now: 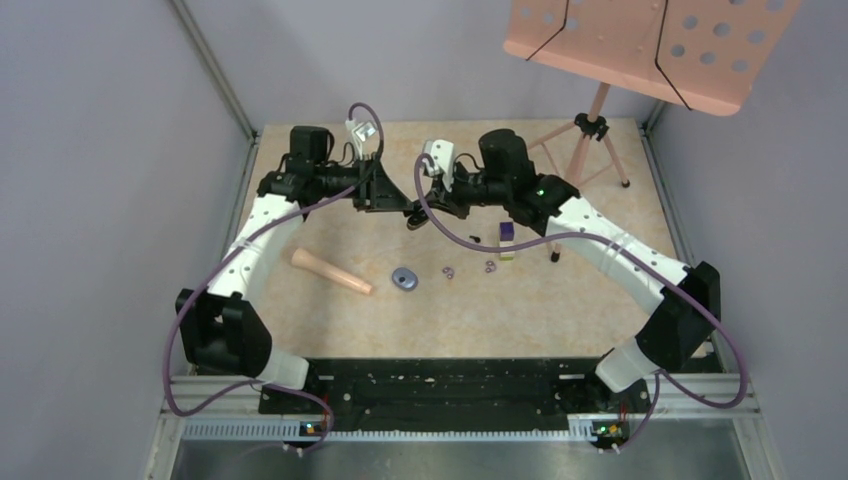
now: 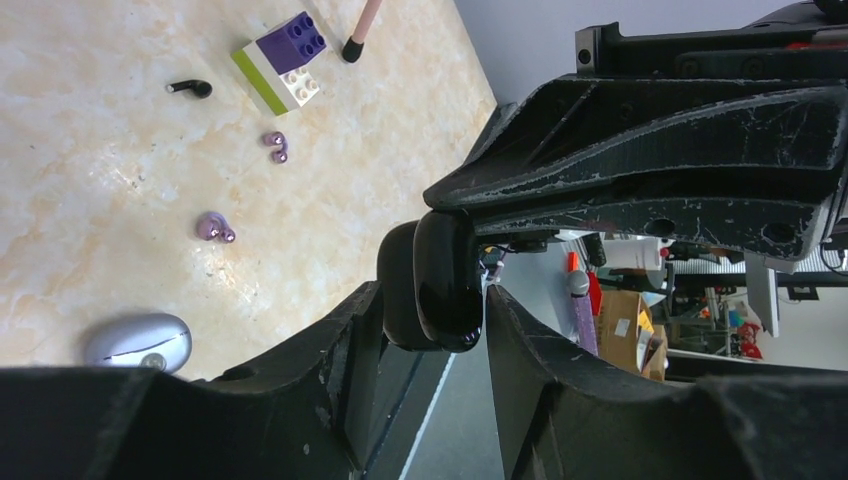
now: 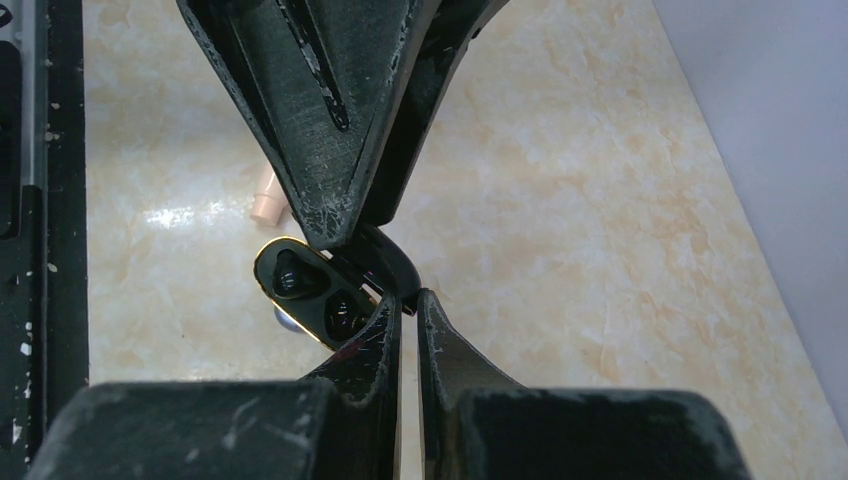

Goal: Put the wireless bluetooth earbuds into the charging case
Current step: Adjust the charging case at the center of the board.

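The black charging case [image 1: 415, 218] is held above the table between both grippers. My left gripper [image 2: 435, 300] is part open around its body [image 2: 440, 270]. In the right wrist view the case [image 3: 305, 290] is open, showing a gold rim and two dark sockets. My right gripper [image 3: 408, 298] is pinched on the lid's edge [image 3: 395, 262]. On the table lie two pale purple earbuds [image 1: 449, 271] [image 1: 490, 266] and one black earbud [image 1: 475, 238]. They also show in the left wrist view as purple [image 2: 214, 228] [image 2: 276, 147] and black [image 2: 190, 88]. A second black bud is not visible.
A purple-and-yellow block [image 1: 507, 240] stands by the buds. A silver oval case [image 1: 404, 277] and a peach cone [image 1: 332, 272] lie nearer the left. A pink music stand [image 1: 650, 40] stands at the back right, one foot [image 1: 555, 257] close to the block.
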Controlling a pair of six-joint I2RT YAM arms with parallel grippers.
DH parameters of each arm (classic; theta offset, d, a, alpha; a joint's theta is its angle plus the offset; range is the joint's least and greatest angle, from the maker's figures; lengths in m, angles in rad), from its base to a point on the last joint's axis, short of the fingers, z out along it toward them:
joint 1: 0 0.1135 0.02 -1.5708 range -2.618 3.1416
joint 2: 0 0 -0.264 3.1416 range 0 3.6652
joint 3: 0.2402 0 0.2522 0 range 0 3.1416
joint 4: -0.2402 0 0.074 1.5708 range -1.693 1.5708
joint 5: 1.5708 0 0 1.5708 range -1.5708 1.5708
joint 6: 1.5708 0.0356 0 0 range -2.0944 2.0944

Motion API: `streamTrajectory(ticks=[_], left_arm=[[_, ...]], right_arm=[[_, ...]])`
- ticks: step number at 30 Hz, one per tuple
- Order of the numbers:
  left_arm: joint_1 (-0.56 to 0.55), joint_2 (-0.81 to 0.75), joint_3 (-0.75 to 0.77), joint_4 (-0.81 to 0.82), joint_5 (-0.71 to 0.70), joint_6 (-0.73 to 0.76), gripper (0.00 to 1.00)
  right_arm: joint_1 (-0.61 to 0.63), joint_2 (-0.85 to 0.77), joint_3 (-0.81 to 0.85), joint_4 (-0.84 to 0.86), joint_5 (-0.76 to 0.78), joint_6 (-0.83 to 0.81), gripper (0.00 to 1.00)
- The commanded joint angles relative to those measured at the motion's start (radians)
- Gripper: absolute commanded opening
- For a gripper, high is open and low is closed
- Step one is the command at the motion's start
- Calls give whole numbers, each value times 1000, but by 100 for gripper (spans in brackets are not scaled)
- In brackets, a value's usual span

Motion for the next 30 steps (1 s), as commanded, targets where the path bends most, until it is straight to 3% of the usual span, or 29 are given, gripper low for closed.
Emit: streamTrajectory(ticks=[1, 9, 20, 30], left_arm=[[-11, 11, 47, 12, -3, 28, 46], [-25, 25, 43, 22, 20, 29, 36], [-32, 30, 43, 16, 44, 34, 40], [-35, 36, 43, 12, 47, 37, 33]], right_arm=[[19, -29, 7, 28, 0, -9, 0], [28, -28, 0, 33, 10, -4, 0], [29, -29, -13, 45, 21, 7, 0], [29, -29, -17, 54, 25, 12, 0]])
